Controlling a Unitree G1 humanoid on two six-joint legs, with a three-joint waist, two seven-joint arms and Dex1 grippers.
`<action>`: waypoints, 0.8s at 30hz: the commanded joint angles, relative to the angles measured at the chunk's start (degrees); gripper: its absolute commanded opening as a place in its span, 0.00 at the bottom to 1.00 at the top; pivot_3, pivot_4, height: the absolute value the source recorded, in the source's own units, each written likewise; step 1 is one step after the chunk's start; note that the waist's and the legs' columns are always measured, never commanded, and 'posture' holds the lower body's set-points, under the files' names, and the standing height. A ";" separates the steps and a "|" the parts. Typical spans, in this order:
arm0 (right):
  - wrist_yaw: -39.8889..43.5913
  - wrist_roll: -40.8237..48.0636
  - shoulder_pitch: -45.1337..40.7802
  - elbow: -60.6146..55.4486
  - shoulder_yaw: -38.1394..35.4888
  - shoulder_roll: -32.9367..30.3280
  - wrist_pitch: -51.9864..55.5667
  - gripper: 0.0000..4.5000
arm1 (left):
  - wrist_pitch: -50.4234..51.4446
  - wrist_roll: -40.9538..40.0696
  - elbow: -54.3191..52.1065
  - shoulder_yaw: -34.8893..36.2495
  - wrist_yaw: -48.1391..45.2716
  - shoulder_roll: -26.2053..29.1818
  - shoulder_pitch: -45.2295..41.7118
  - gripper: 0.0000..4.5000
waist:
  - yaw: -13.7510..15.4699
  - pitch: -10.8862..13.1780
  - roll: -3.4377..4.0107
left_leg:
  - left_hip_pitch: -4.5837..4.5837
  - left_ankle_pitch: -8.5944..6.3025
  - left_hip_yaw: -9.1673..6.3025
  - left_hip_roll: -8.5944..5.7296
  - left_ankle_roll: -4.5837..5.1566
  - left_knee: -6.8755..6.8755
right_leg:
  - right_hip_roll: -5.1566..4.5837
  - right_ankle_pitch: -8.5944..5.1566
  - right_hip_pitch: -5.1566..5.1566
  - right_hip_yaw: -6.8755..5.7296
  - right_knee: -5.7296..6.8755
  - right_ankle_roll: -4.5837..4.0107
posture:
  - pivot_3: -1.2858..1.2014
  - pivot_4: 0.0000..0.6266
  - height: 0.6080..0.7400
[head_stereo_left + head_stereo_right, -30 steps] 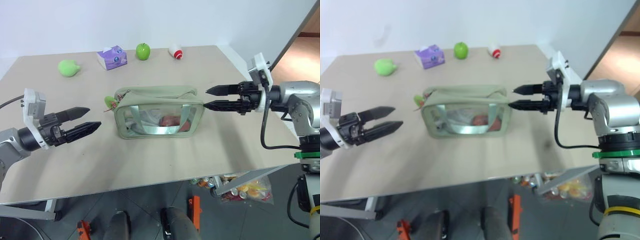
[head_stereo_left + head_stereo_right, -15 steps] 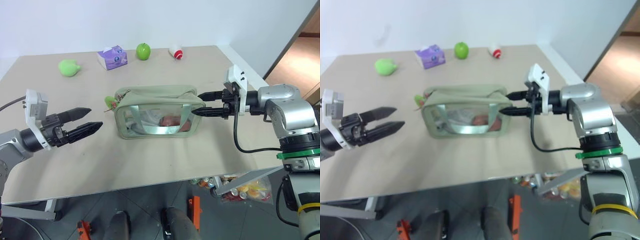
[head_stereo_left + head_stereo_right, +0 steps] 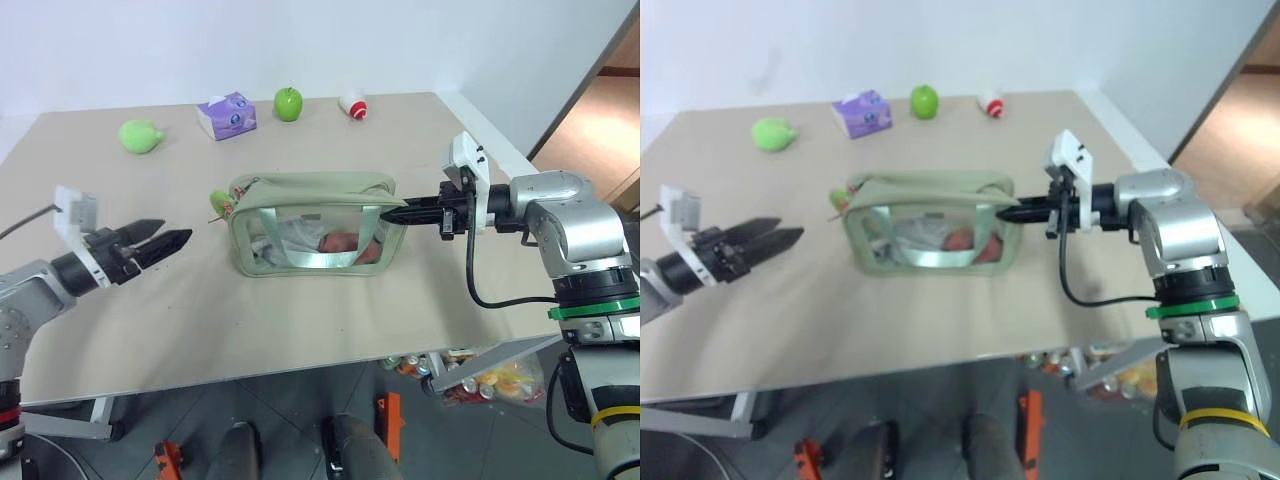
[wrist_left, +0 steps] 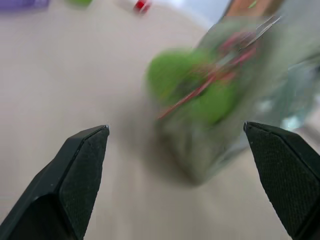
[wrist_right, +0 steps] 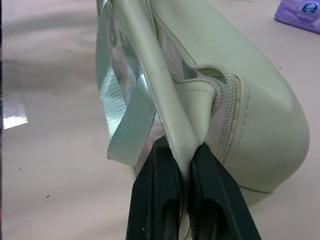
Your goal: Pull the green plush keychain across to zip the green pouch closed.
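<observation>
Since the earlier frames, the right gripper point(image 5: 184, 165) has moved in from beside the pouch point(image 3: 310, 225) and closed its 2 fingers on the fabric edge at that end. The left gripper point(image 3: 165, 242), fingers spread wide, has edged closer to the keychain point(image 3: 221, 202), without touching it.

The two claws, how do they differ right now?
The right claw is shut, pinching the edge of the green pouch at its right end; the left claw is open and holds nothing. The right claw touches the pouch, while the left claw hovers off its left end, apart from the green plush keychain. Both have black fingers and point inward toward the pouch.
</observation>
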 commanded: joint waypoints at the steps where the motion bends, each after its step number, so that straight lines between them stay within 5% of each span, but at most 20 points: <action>1: 0.33 1.82 0.29 -3.48 -2.46 -0.58 0.69 0.00 | -1.51 7.65 8.26 -6.14 2.29 -1.56 -6.73 1.00 | -0.04 -0.01 -0.01 | 0.00 0.00 0.00 0.00 0.00 0.04 | 0.00 0.01 0.01 0.00 0.00 0.00 | 0.52 0.24 1.00; 24: -1.07 2.37 3.23 -6.80 -3.96 -1.21 2.30 0.00 | -0.86 8.41 18.63 -4.60 3.63 -11.31 -19.36 1.00 | 0.02 -0.02 -0.03 | -0.06 0.00 -0.03 -0.01 0.00 0.14 | 0.02 0.25 0.02 0.04 0.02 0.37 | 0.52 0.24 1.00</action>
